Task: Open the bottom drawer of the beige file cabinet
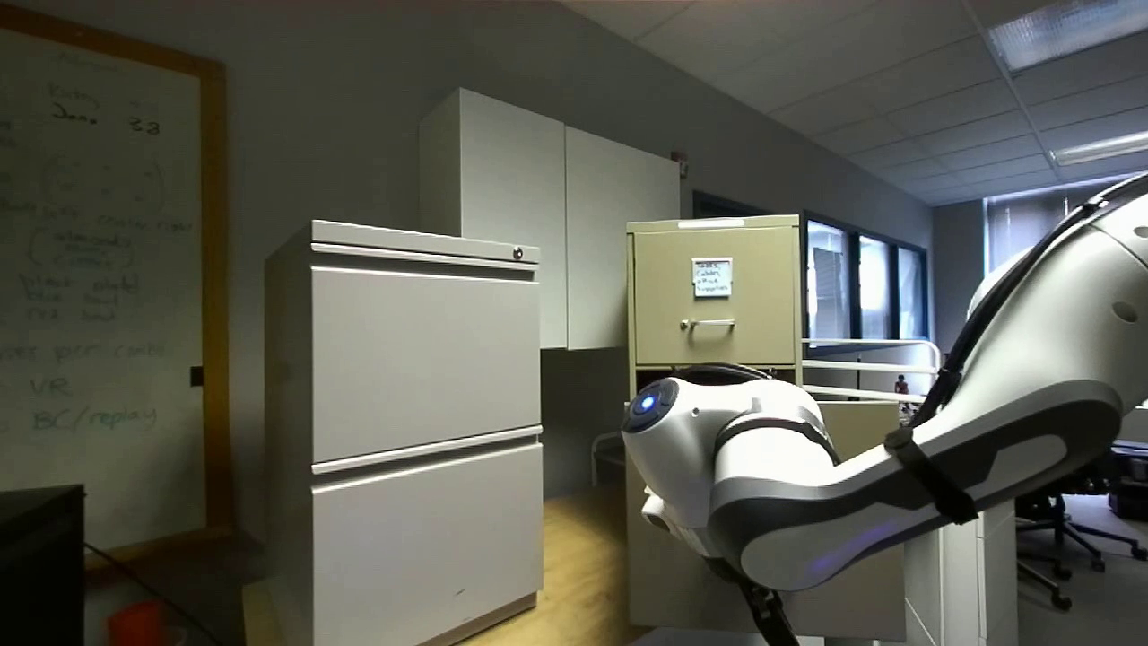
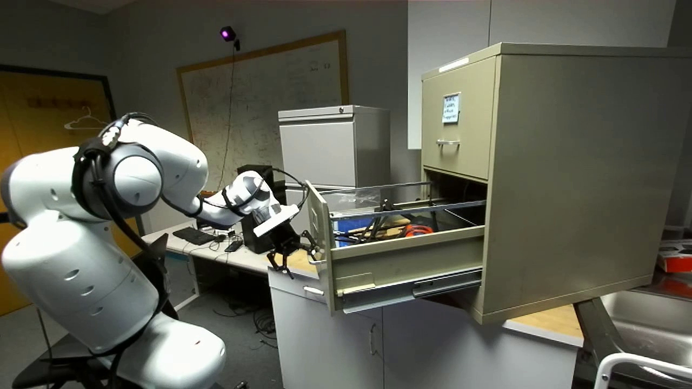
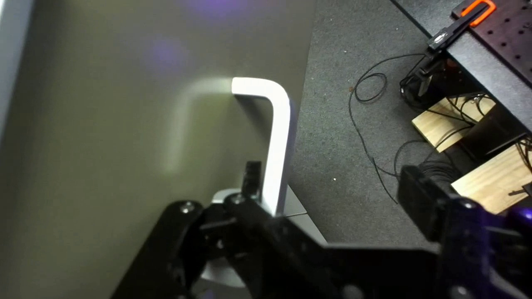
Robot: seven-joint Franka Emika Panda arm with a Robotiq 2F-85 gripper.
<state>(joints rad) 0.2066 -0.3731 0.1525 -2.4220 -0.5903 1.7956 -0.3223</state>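
Observation:
The beige file cabinet [image 2: 567,173] stands on the counter; its top drawer front with a paper label also shows in an exterior view [image 1: 715,341]. The bottom drawer [image 2: 323,232] is pulled far out, with loose black, blue and red-orange things inside. Its front [image 1: 668,574] also shows behind the arm and fills the left of the wrist view [image 3: 104,124]. The metal pull [image 3: 278,137] sticks out from the front. My gripper [image 2: 297,259] is open at the pull. In the wrist view [image 3: 332,178], one finger is between pull and drawer front; contact is unclear. The other is far outside.
A pale grey two-drawer cabinet [image 1: 426,359] stands beside the beige one. White wall cupboards [image 1: 511,197] hang behind. A desk [image 2: 227,256] with a keyboard is at the back. A sink [image 2: 643,319] and a white rail [image 2: 643,364] are at the right.

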